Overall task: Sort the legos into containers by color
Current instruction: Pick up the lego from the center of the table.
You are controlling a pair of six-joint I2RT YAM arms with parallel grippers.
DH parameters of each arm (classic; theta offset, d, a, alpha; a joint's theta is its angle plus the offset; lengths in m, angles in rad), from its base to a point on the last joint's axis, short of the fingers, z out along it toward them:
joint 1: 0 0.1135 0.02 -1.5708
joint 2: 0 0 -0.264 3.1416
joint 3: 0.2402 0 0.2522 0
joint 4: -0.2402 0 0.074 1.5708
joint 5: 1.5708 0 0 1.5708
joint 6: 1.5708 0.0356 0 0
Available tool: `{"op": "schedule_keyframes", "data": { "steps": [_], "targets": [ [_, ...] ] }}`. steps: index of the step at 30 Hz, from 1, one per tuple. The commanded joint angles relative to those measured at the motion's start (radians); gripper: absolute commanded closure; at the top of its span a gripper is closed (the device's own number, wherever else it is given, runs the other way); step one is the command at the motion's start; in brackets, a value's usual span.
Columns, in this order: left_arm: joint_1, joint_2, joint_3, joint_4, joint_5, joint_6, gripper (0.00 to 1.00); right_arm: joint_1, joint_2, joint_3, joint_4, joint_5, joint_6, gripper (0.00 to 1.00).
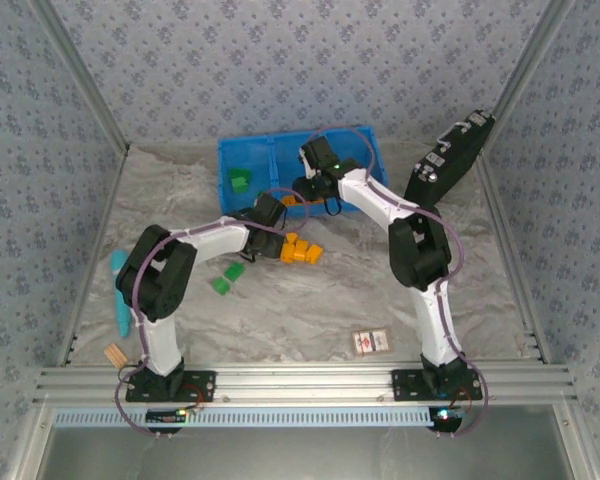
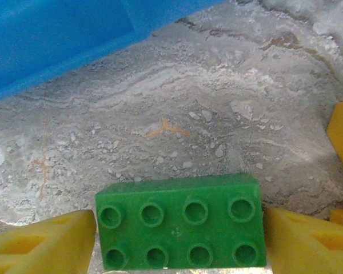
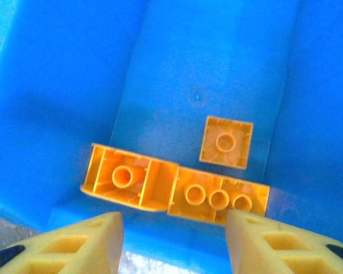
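Observation:
A green eight-stud lego [image 2: 180, 228] sits between the yellow fingertips of my left gripper [image 2: 180, 237], which is shut on its two short ends just above the table. That gripper [image 1: 266, 214] hovers at the front wall of the blue tray [image 1: 226, 150]. My right gripper [image 3: 174, 240] hangs open with nothing between its fingers over a tray compartment [image 3: 206, 68] where three orange legos [image 3: 217, 197] lie upside down. Green legos [image 1: 241, 181] lie in the left compartment. A pile of orange legos [image 1: 300, 250] and two green ones [image 1: 227, 278] rest on the table.
A black device [image 1: 450, 158] leans at the back right. A light blue stick [image 1: 120, 298] and a small tan piece [image 1: 115, 353] lie at the left edge. A red-and-white card [image 1: 371, 341] lies near the right arm's base. Patterned walls enclose the table.

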Motion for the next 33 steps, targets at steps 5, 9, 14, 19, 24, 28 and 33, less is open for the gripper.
{"op": "schedule_keyframes", "data": {
  "steps": [5,9,14,19,24,28,33],
  "targets": [
    [-0.004,0.03,0.013,0.022,-0.032,-0.038,0.27,0.051,-0.119,-0.1,0.02,-0.013,-0.014,0.48],
    [-0.004,0.042,0.014,0.026,-0.028,-0.043,0.3,0.085,-0.174,-0.176,0.024,0.002,-0.015,0.48],
    [-0.003,0.044,-0.001,0.037,-0.019,-0.04,0.38,0.103,-0.261,-0.304,0.033,0.027,0.02,0.47],
    [-0.004,0.009,-0.025,0.038,-0.009,-0.045,0.44,0.109,-0.355,-0.447,0.036,0.071,0.057,0.47],
    [-0.004,-0.066,-0.048,0.025,-0.031,-0.035,0.46,0.101,-0.442,-0.592,0.059,0.063,0.105,0.47],
    [-0.002,-0.139,-0.061,0.011,-0.051,-0.018,0.47,0.109,-0.522,-0.729,0.111,0.042,0.122,0.46],
    [0.011,-0.205,-0.033,-0.002,-0.037,0.016,0.47,0.117,-0.61,-0.854,0.17,0.009,0.119,0.44]
  ]
}}
